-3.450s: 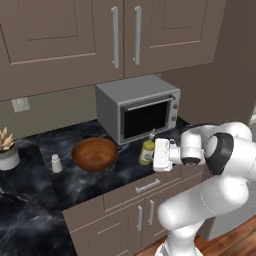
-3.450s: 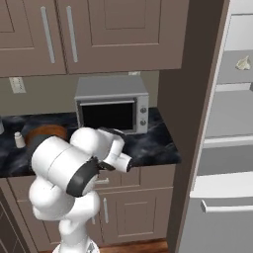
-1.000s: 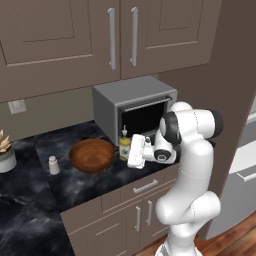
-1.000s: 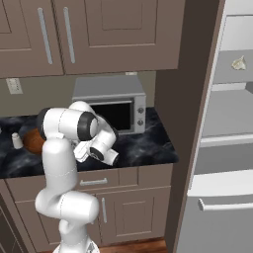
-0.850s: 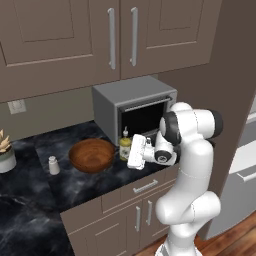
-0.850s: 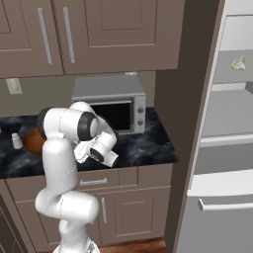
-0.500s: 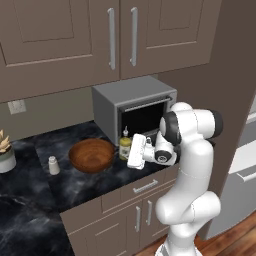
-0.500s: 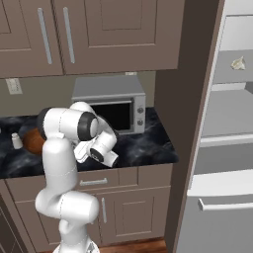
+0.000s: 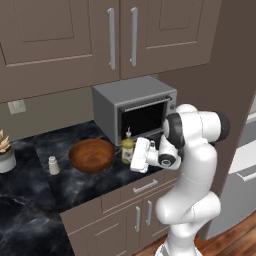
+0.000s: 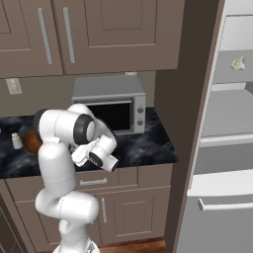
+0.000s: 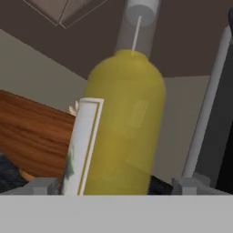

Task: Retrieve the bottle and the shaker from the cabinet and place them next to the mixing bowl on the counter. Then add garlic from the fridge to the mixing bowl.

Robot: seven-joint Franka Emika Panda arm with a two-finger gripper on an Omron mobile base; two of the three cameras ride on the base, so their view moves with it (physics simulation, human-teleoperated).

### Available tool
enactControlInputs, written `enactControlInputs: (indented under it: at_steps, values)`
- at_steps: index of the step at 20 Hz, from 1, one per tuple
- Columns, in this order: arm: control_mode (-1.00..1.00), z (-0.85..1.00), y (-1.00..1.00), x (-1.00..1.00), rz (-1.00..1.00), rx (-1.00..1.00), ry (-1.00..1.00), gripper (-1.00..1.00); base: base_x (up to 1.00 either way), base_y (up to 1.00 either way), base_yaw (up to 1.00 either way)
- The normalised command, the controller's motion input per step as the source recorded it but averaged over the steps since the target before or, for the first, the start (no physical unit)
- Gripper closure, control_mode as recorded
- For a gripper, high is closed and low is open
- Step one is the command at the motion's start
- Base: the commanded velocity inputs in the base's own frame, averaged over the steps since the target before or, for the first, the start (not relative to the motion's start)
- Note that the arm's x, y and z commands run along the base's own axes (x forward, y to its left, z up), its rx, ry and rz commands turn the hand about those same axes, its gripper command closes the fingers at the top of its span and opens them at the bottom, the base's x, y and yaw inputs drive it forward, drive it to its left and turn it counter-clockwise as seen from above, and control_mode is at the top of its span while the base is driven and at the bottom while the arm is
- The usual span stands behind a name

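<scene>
Beside round wooden mixing bowl (image 9: 92,155), glossy yellow bottle (image 11: 125,127).

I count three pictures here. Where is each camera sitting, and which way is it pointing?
Left base view: behind the arm on its left, looking forward and down at the counter, mixing bowl, bottle, shaker and microwave; the white arm rises at the lower right.
Right base view: behind on its right, facing the same microwave, plus a fridge; the arm rises at the lower left.
Hand view: on the hand, looking along the open jaws at the bottle, with the bowl behind.
</scene>
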Motion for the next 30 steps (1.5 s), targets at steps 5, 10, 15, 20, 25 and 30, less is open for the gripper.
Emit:
enactControlInputs:
  at_steps: [5,10,15,20,25,30]
  values:
    - [-1.0,0.13,-0.16,-0.12,-0.12,0.0,0.23,-1.0,0.0,0.0,0.0]
    - [-1.0,0.0,-0.01,-0.02,-0.03,-0.04,0.05,-1.0,0.0,0.0,0.0]
    - [-1.0,-0.16,0.05,0.0,0.0,-0.03,-0.1,-1.0,0.0,0.0,0.0]
    - [-1.0,-0.34,0.05,0.08,0.0,0.01,-0.2,-1.0,0.0,0.0,0.0]
    - [-1.0,-0.57,0.0,0.09,-0.01,0.0,0.2,-1.0,0.0,0.0,0.0]
    - [-1.0,-0.23,0.0,-0.13,0.0,0.0,-0.08,-1.0,0.0,0.0,0.0]
